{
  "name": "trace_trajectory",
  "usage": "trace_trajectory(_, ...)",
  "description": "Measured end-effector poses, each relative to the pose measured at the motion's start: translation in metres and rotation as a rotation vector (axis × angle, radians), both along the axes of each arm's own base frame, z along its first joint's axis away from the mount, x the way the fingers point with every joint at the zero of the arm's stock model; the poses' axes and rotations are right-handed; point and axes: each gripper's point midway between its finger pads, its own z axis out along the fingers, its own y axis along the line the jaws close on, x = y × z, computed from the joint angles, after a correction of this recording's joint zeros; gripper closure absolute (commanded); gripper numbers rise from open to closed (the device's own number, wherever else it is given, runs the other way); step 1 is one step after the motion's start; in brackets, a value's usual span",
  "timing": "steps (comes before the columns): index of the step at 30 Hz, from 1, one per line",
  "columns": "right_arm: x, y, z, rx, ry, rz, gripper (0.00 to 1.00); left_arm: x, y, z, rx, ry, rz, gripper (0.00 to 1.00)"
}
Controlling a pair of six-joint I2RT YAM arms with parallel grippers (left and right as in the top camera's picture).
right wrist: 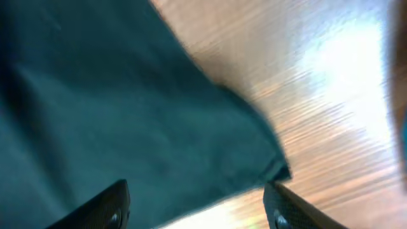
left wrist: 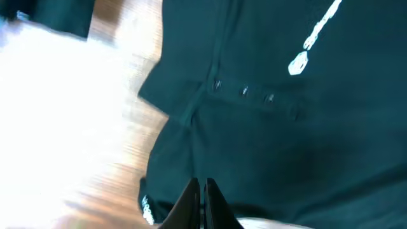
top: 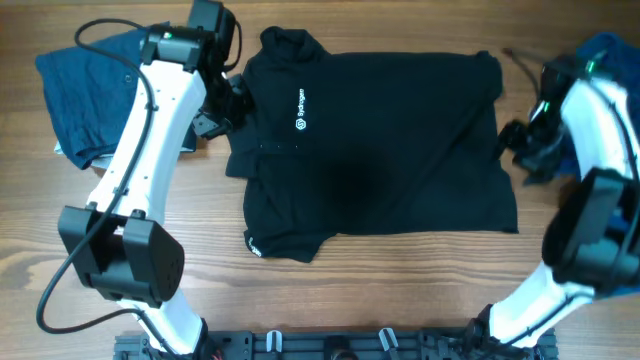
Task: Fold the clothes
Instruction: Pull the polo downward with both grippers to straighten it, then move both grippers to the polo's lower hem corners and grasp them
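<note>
Your polo (top: 380, 150) is flat on the tabletop (top: 400, 290), front up, collar (top: 285, 42) toward the far left and hem toward the right. The white logo (top: 300, 110) shows on the chest, just beside the button placket (left wrist: 245, 91). One sleeve (top: 285, 240) lies out at the near left edge.

Your left hand (left wrist: 200, 187) is at the shirt's left edge, by the collar and placket. In the wrist view its fingers (left wrist: 189, 200) are pinched close with only a sliver between them, well above the black cloth. You cannot tell from here whether any fabric is caught in them.

Your right hand (right wrist: 196, 197) is at the shirt's right edge, spread wide, one finger (right wrist: 114, 207) over cloth and the other over bare wood. The hem corner (right wrist: 276, 166) lies between them. Nothing is gripped there.

A blue garment (top: 85, 90) is bunched at the far left, partly under your left arm. More blue cloth (top: 610, 50) shows at the far right, behind your right arm. Both wrist views are blurred.
</note>
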Motion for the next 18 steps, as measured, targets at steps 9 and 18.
trace_trajectory(9,-0.066,-0.009,-0.041,0.032,0.034,-0.160,0.25,-0.031,0.004,-0.008,0.022,0.107,-0.007,0.96)
trace_trajectory(18,-0.067,-0.013,-0.063,-0.018,-0.021,-0.219,0.36,-0.039,0.017,-0.042,0.023,0.114,0.024,0.95)
